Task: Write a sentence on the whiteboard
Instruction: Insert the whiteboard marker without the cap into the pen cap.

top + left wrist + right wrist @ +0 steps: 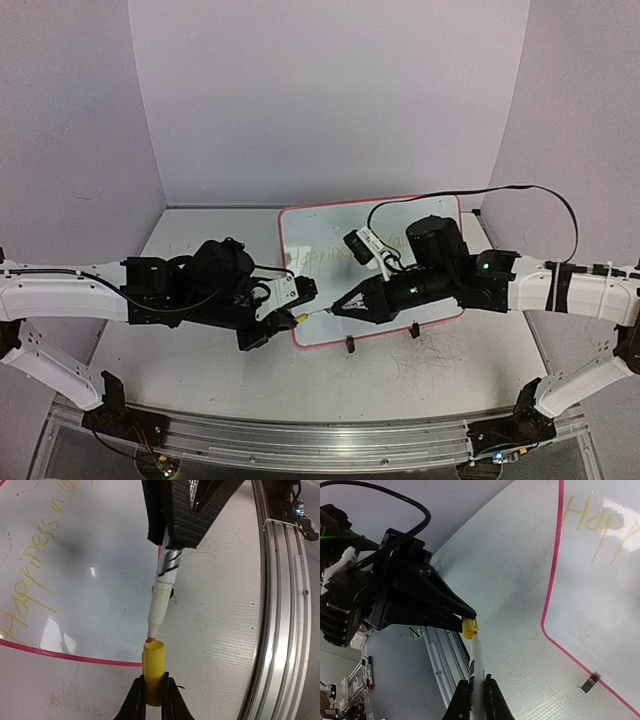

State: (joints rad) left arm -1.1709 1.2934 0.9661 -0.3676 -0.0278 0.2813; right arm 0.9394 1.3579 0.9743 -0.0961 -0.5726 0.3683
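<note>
Sentence (36, 560) written; recapping, toward bench's near edge. Left jaws pinch cap (153, 671), right jaws pinch marker (161, 599); tip seemingly just at mouth. Next: push in coaxially.

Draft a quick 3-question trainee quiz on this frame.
1. True or false: the left gripper holds the yellow cap.
2. The right gripper holds: A) an eraser B) the marker C) a cloth.
3. Fill in: the sentence on the whiteboard begins with "____".
Key: 1 true; 2 B; 3 Happiness.
</note>
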